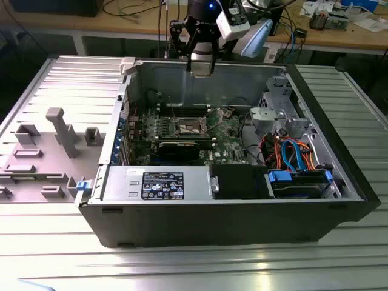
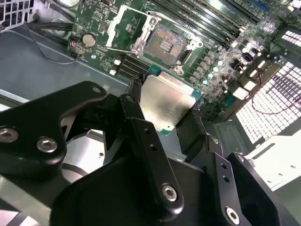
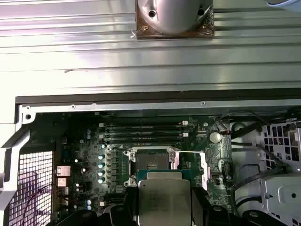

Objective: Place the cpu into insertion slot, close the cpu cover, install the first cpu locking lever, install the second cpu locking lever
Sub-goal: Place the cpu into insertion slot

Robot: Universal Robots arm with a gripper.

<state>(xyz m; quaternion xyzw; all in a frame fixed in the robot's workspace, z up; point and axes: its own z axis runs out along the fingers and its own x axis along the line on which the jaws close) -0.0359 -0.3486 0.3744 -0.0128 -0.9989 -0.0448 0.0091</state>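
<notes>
Here, cpu (image 2: 164, 101) above case (image 1: 230, 213); ribbed table (image 1: 182, 267).

We see a ribbed metal table (image 1: 194, 267) spreading below and around the claw (image 1: 201, 71), glare streaking its slats; beyond the claw, a tan-topped workbench (image 1: 91, 23) carries loose cables (image 1: 124, 8).

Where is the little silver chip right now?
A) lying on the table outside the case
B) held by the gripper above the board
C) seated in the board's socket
B: in both wrist views the cpu sits clamped in the gripper above the motherboard, and the insertion slot lies bare.
</notes>
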